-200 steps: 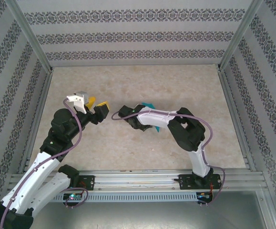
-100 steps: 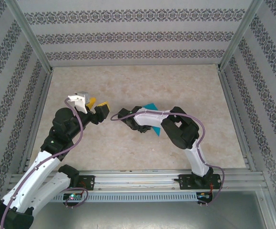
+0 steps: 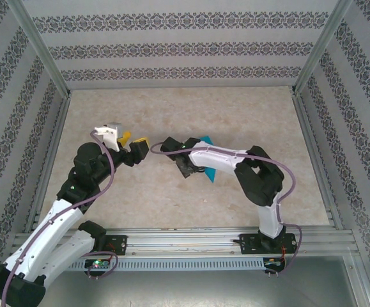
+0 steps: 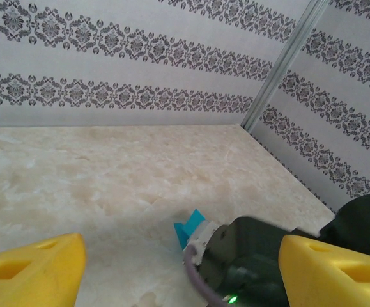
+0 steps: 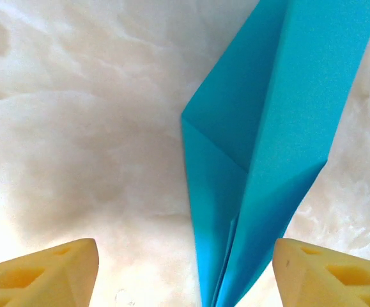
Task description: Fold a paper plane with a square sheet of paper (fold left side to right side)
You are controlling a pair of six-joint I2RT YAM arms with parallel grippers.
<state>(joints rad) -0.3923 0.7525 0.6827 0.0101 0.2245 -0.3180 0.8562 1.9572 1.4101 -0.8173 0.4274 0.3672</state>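
Looking at the whole setup first: the table is a pale marbled slab. The right arm curls in from lower right toward the middle of the top view, and the left arm reaches up from lower left. The paper lies flat mid-table, partly tucked under the right arm's wrist, and it's creased into a narrow pointed shape with layered flaps. In the right wrist view it runs from upper right down to bottom centre. The right gripper hangs over it with jaws spread wide and nothing grasped, its yellow fingers sitting either side of the narrow end. The left gripper is off to the left, near the paper but apart from it, also spread and empty. My take on the left-over-right fold: pin the right half down, slip one finger under the left edge, swing it over slowly so the edges line up, then press along the centre crease. Thin paper will probably skid, so go easy.
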